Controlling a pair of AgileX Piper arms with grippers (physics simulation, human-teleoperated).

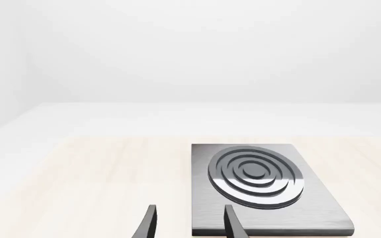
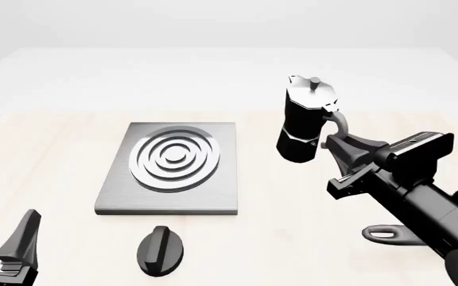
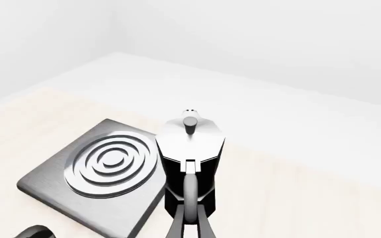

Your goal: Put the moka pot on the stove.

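The moka pot [image 2: 302, 122], black and faceted with a silver lid and knob, hangs slightly tilted to the right of the stove [image 2: 169, 170], apparently above the table. My right gripper [image 2: 334, 138] is shut on its curved grey handle. In the right wrist view the pot [image 3: 190, 153] is right in front of the gripper [image 3: 190, 220], with the stove [image 3: 101, 168] beside it. My left gripper [image 2: 2, 238] is open and empty at the front left, near the stove's front corner. Its fingers [image 1: 152, 223] frame the stove's [image 1: 263, 183] near edge.
A black oval knob [image 2: 160, 251] lies on the table in front of the stove and also shows in the right wrist view [image 3: 35, 232]. A black looped piece [image 2: 390, 233] shows beneath my right arm. The light wooden table [image 2: 54, 149] ends at a white floor behind.
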